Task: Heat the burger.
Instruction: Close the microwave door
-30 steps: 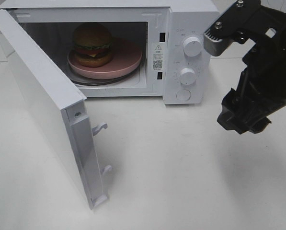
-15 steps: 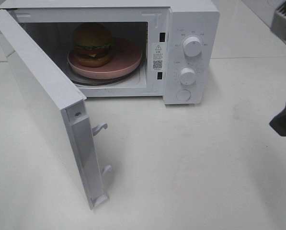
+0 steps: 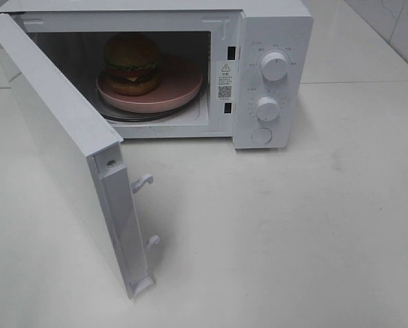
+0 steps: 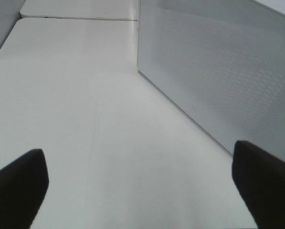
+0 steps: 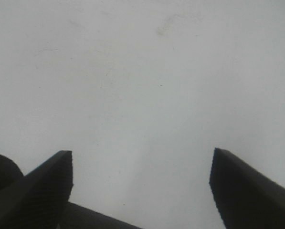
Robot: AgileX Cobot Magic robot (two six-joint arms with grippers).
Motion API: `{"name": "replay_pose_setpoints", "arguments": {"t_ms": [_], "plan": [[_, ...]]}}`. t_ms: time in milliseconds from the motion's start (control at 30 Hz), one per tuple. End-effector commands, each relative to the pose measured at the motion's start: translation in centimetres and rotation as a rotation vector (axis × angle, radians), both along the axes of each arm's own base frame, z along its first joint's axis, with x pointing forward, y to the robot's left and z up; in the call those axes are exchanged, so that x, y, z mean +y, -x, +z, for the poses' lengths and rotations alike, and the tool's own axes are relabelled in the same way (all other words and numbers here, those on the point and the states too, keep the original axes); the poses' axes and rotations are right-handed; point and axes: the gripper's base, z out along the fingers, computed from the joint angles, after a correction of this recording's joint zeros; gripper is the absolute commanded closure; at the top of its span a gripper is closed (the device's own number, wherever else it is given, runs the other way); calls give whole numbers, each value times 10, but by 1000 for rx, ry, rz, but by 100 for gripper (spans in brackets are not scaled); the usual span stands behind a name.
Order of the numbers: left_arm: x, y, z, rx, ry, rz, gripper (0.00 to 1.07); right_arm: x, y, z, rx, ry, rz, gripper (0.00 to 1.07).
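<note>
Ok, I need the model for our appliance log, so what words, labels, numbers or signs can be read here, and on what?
No text reads clearly.
White sticker on the front frame of the white boxy microwave: warning triangle and QR code; print too small to read.
Markings round the upper white round dial and lower white round dial: too small to read.

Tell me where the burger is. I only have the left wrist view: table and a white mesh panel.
Observer: The burger sits on a pink plate inside the microwave.
Operator: Door?
Observer: The door stands wide open, swung out on the left of the overhead view.
Operator: Right gripper?
Observer: The right gripper is open over bare table, holding nothing.
</note>
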Motion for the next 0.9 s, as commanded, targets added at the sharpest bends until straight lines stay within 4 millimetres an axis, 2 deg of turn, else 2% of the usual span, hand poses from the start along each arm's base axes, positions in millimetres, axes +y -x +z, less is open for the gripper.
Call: {"name": "replay_pose_setpoints", "arguments": {"t_ms": [33,200,400,533,900], "plan": [[0,3,0,-38,-4,4,9,-4,6,-3,-10,-14,-31,31],[0,3,0,-38,-4,4,9,-19,33,-15,-88,-58,-157,31],[0,3,0,-38,-4,4,9,-23,54,-32,-134,-103,-195,31],[0,3,0,-38,-4,4,9,-23,61,-38,-162,-135,-186,31],[0,3,0,-38,-4,4,9,-24,83,-39,-329,-218,-196,31]]}}
